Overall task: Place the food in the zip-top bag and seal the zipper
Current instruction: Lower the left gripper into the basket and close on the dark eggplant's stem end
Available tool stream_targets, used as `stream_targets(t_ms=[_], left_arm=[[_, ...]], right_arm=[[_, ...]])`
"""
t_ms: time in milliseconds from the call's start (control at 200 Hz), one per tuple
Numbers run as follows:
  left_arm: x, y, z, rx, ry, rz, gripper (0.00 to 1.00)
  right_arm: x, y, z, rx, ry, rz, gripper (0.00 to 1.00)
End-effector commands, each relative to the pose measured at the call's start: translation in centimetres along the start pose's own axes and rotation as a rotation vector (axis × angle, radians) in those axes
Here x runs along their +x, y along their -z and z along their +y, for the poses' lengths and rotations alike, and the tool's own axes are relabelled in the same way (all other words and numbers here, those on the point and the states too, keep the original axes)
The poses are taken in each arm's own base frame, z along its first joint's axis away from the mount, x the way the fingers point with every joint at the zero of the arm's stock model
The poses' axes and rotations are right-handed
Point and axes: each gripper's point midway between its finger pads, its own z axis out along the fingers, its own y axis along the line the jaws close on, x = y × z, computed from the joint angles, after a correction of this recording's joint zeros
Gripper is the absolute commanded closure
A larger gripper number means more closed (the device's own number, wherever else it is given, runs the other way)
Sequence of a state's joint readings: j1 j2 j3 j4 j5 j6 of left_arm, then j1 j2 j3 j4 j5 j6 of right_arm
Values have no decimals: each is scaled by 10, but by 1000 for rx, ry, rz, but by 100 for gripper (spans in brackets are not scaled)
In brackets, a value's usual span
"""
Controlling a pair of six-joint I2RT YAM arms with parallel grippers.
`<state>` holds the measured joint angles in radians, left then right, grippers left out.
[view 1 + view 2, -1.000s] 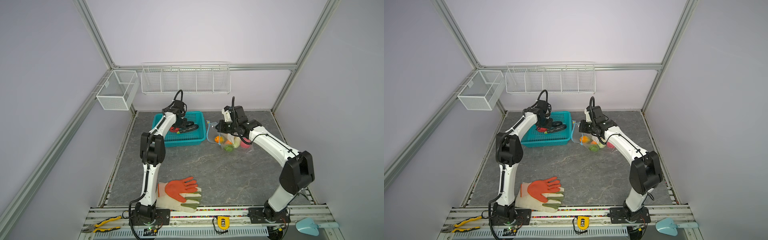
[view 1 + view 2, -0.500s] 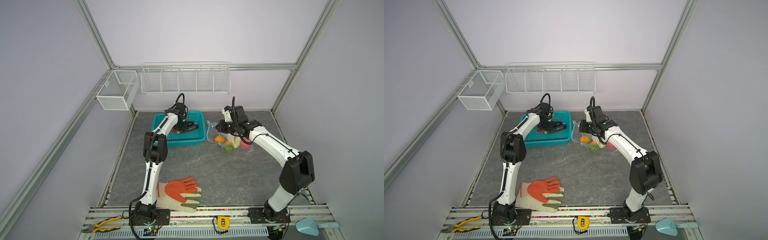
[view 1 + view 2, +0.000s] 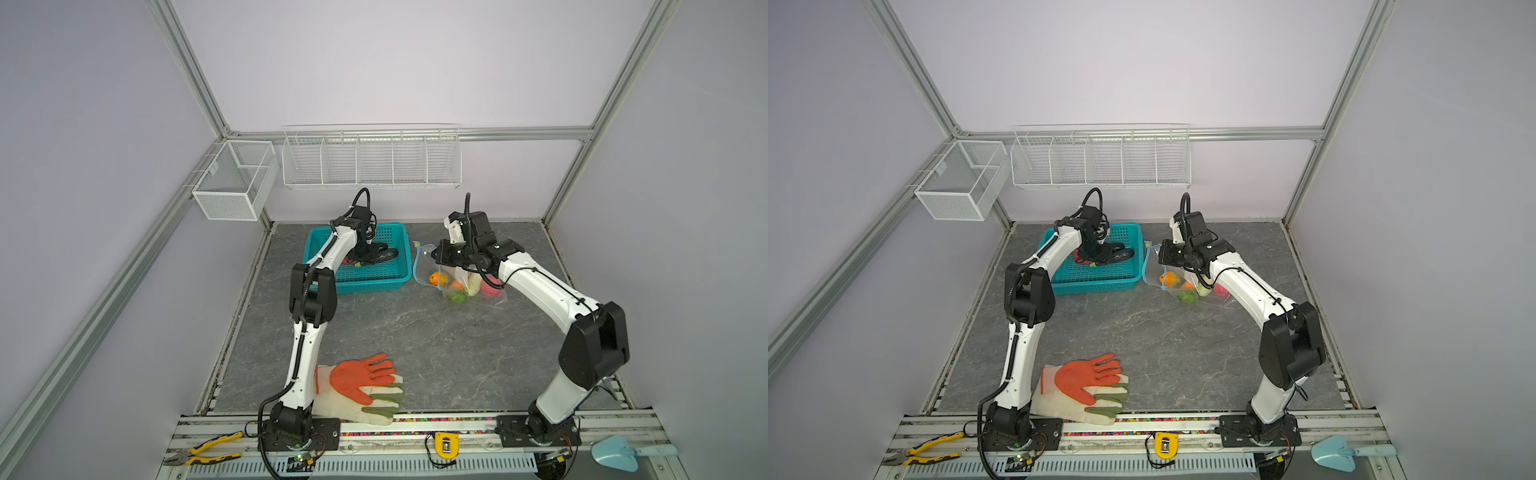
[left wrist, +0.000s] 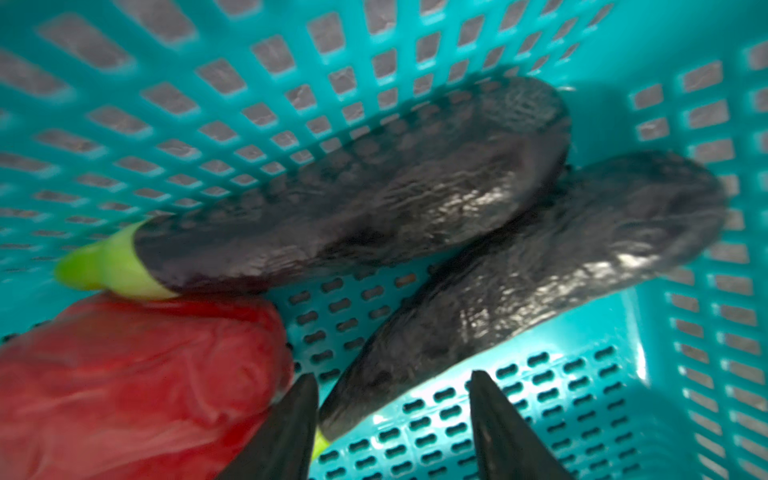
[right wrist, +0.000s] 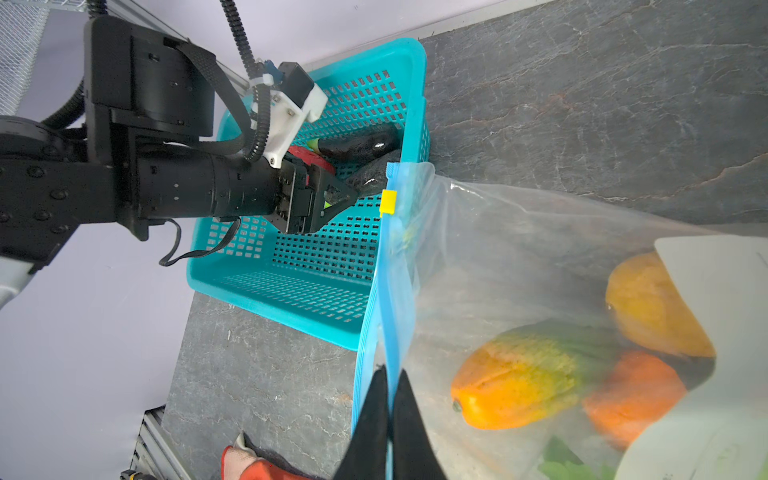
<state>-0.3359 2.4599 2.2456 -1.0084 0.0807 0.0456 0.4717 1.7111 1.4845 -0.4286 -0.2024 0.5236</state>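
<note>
My left tool (image 4: 391, 374) is down in the teal basket (image 4: 685, 374), spread, clamping nothing. The stem end of the nearer eggplant (image 4: 540, 266) lies between its tips. A 2nd eggplant (image 4: 374, 199) lies against the 1st, and a red piece (image 4: 137, 374) sits right beside 1 finger. That makes 3 food pieces in the basket, as far as I can see.

My right tool (image 5: 390, 374) is pressed together on the zipper (image 5: 392, 282), holding up the mouth edge of the zip-top bag (image 5: 519, 257). The yellow slider tab (image 5: 387, 202) is at the far end of the strip. The bag lies on the bench (image 3: 415, 340), just beside the basket, with an orange-yellow piece (image 5: 523, 382) and other orange and green pieces inside.

Handling, my guess:
- **Eggplants:** They look light, with glossy, wrinkled skin, and are probably soft and squashy. They taper, so a pinch at the thin stem end would likely squirt off.
- **Where to hold:** Better to take hold across the thick mid-body, fingers square to the long axis. Held at 1 end, a long piece will likely droop.
- **Bag:** The film is thin, floppy and slick, and only the zipper strip has any stiffness, so that is the place to hold. With 1 hold point the mouth sags, so an eggplant should go in end first.
</note>
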Motion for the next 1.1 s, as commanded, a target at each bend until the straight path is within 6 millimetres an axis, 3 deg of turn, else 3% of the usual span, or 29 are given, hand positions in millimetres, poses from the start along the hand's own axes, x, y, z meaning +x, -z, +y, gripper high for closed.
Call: stream_targets(t_ms=[0,385,620,815,1095], left_arm=[[10,-1,-14,71,-14,36,36],[30,10,-29,119,28,60,37],[35,20,-43,143,35,46,50],[35,16,-49,144,32,48,59],[39,6,-52,144,38,67,58]], right_arm=[[-6,1,2,-8,-6,-11,93],[-5,1,3,-16,-8,-7,93],[-5,2,4,-21,-6,-9,93],[-5,5,5,-20,-3,-13,93],[-5,6,5,-20,-3,-17,93]])
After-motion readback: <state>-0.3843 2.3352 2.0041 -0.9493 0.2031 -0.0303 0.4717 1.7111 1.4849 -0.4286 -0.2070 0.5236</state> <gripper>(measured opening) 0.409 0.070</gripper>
